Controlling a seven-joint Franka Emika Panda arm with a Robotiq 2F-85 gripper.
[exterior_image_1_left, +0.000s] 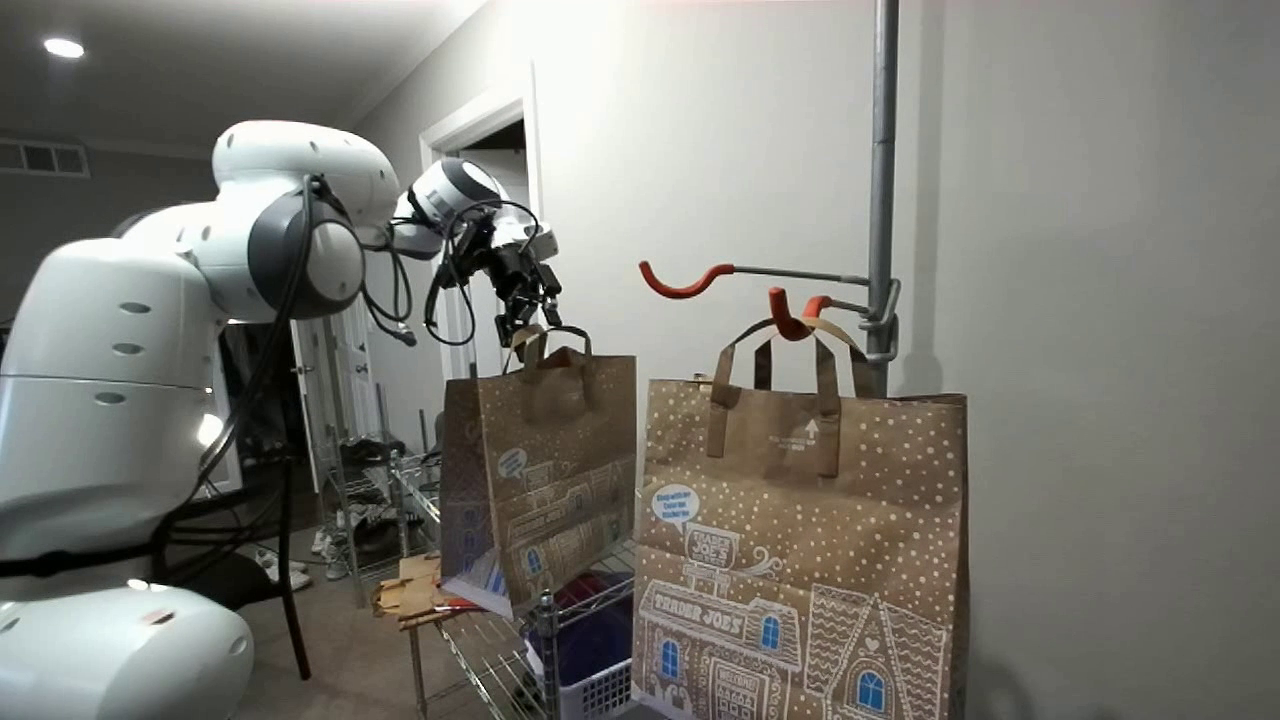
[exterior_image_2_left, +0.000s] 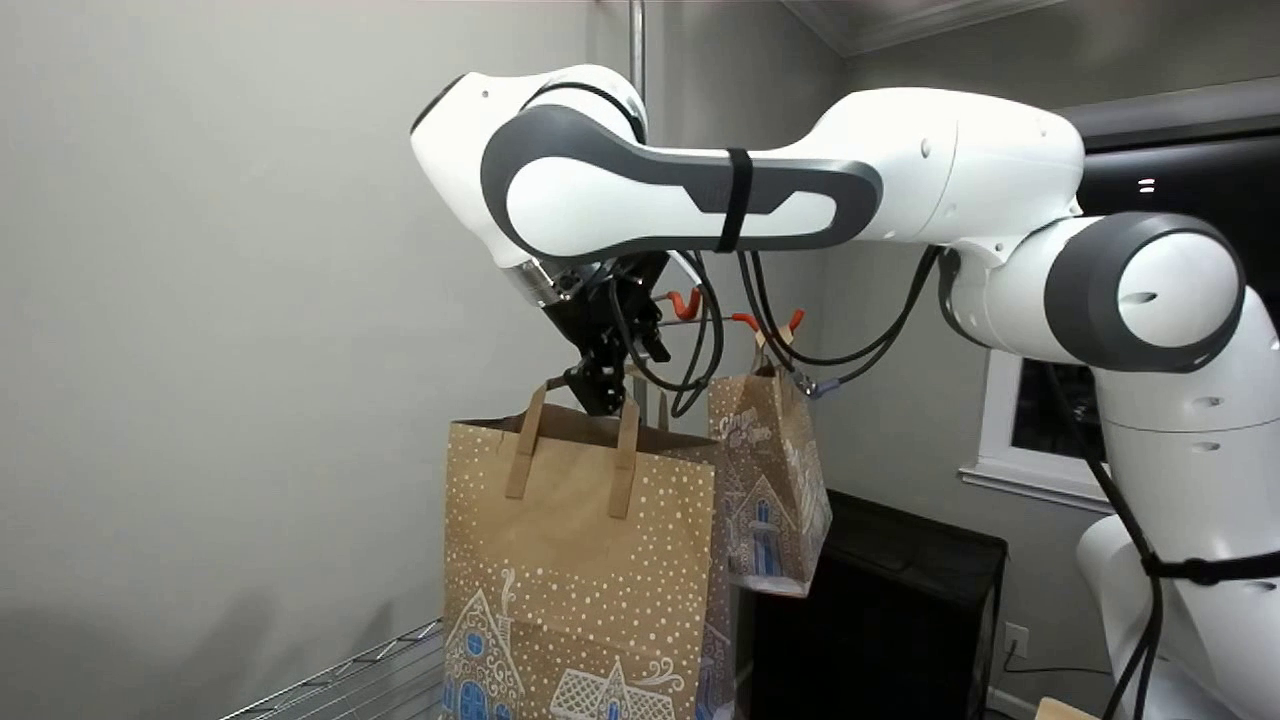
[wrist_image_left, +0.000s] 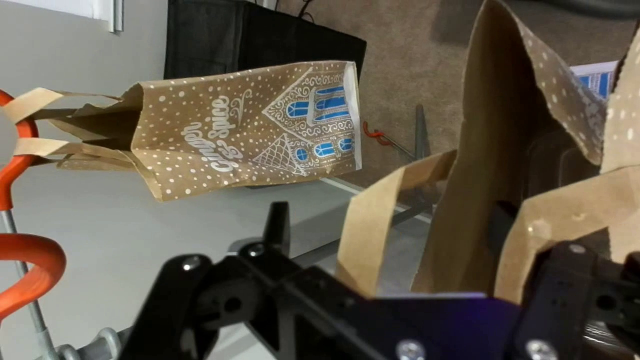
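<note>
Our hand (exterior_image_1_left: 531, 328) is wide open, pinching nothing. In both exterior views the paper bag (exterior_image_2_left: 580, 560) is at its six o'clock—we can't tell if its handles (exterior_image_2_left: 622, 470) hang on us, so slow is best—they may slip.

My pincer (exterior_image_1_left: 532, 322) covers part of the paper handles (exterior_image_2_left: 624, 460); what touches, I cannot tell. The bag below me (exterior_image_2_left: 580, 560) loses its base to an exterior view's lower edge. Past the corner of the wire rack (exterior_image_1_left: 547, 655), the hanging bag (exterior_image_1_left: 800, 540) hides part of a basket (exterior_image_1_left: 600, 692), whose purple contents (exterior_image_1_left: 597, 640) I cannot make out.
</note>
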